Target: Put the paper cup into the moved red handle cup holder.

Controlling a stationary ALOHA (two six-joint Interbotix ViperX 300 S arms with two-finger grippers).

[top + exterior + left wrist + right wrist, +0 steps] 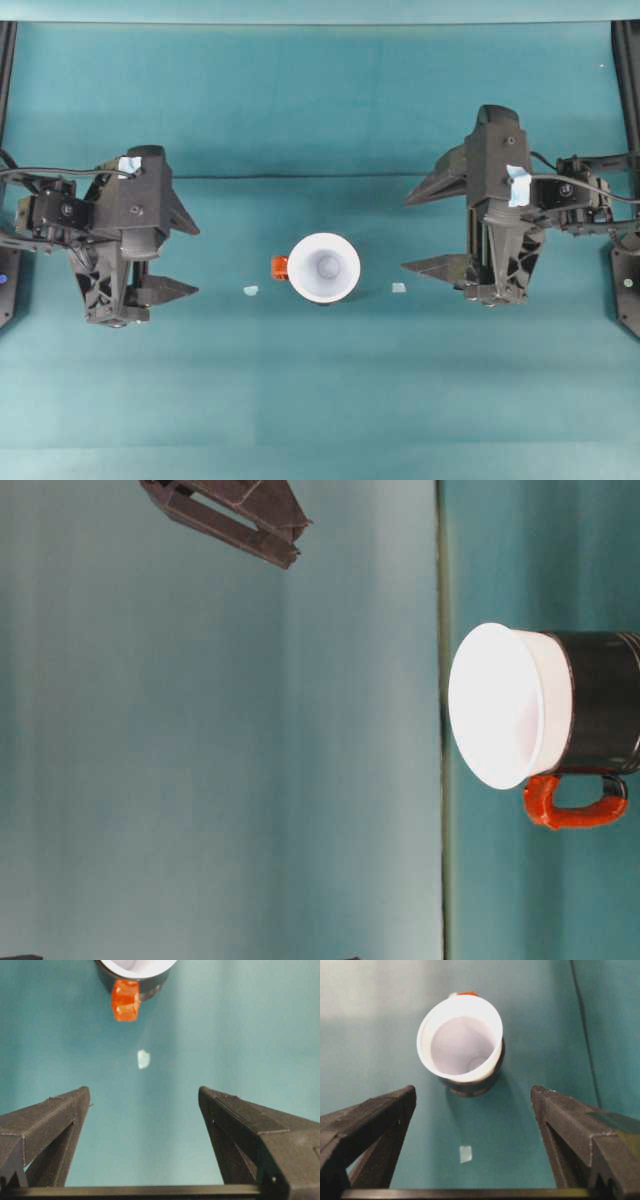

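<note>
I see the paper cup sitting inside the red handle cup holder at the middle of the overhead frame, its white rim covering the holder so that little more than the red handle pokes out at the left. From table level the cup stands upright in the black holder, rim well above the holder's edge, with the handle loop beside it.

My left gripper rests at centre left of the overhead frame, jaws spread wide and holding nothing, well apart from the cup. Its wrist view shows the holder at the top edge, the handle pointing toward me, and a small pale scrap on the teal table between us.

My right gripper sits at centre right, jaws likewise wide apart and empty. Through its wrist camera the cup lies in the upper middle, nested in the holder, with another pale scrap lower down.
</note>
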